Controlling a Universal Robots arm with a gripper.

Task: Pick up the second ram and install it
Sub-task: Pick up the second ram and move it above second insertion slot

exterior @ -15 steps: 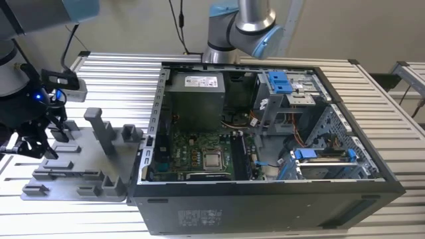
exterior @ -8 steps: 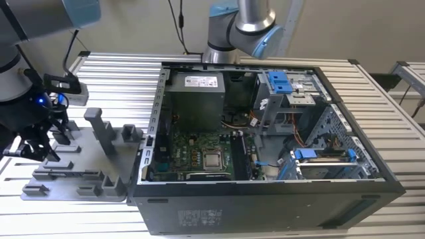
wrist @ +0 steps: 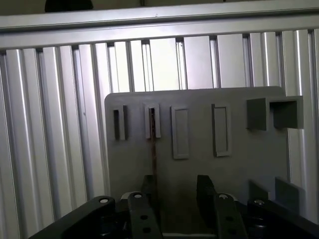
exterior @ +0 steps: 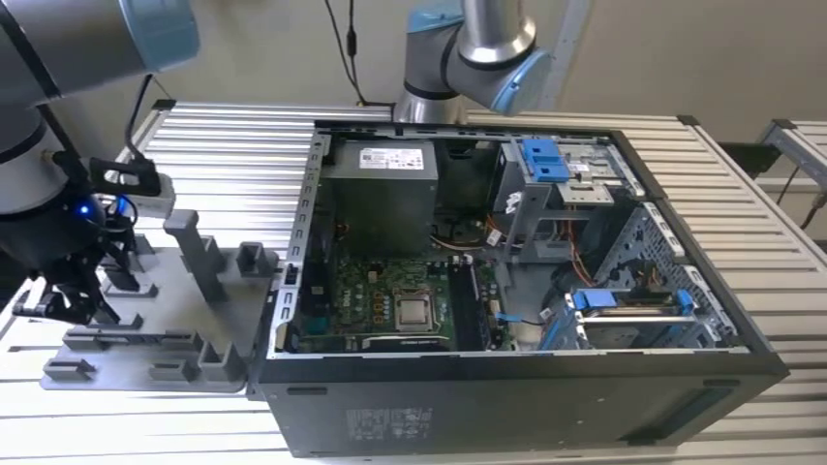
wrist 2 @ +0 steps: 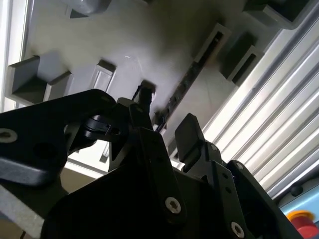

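One ram (wrist: pixel 153 149) stands in the gray holder (wrist: pixel 239 169), gripper (wrist: pixel 177 180) jaws part open by it; case label (exterior: pixel 387 423) unreadable.

My table (exterior: pixel 220 145): ribbed aluminium slats, pale and shiny, seen in both wrist views too (wrist: pixel 50 149) (wrist 2: pixel 269 134).
Tower case (exterior: pixel 517 407): black, on its side on those slats, open upward.
Power supply (exterior: pixel 378 199): grey box in the case's far corner.
Processor socket (exterior: pixel 416 312): bare metal square toward the case's near wall.
Blue drive brackets: one (exterior: pixel 543 160) at the far wall, another (exterior: pixel 625 300) nearer, toward the exterior view's right.
Red-and-yellow knob (wrist 2: pixel 301 221): beyond the slats in my second wrist view.
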